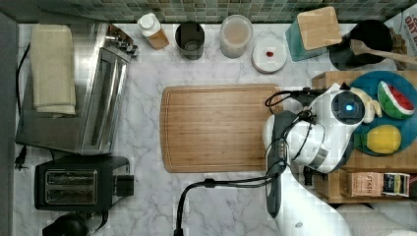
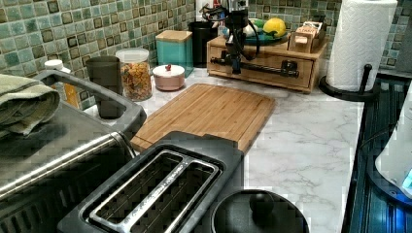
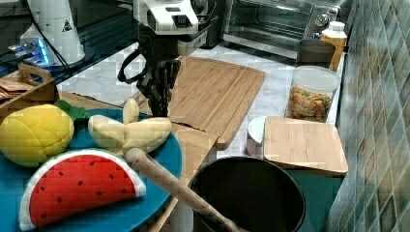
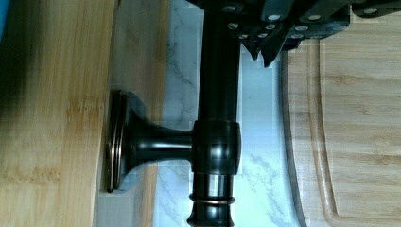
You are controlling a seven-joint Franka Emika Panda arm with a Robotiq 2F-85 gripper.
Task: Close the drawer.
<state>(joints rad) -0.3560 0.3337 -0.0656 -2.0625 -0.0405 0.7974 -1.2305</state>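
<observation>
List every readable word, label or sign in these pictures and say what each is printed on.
"STASH" on the tea box in the cabinet-top tray.
"OAT", cut off by the frame edge, on the package in the top view's upper right corner.
The darker tea box beside the first has print too blurred to read.

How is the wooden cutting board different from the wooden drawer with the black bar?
The cutting board lies flat on the marble counter; the drawer sits in a small cabinet, its front upright. The cutting board's top is bare wood with a groove near its edge; the drawer carries a long black handle across its front. The gripper is down at the drawer's handle, off the cutting board. Both are light wood.
</observation>
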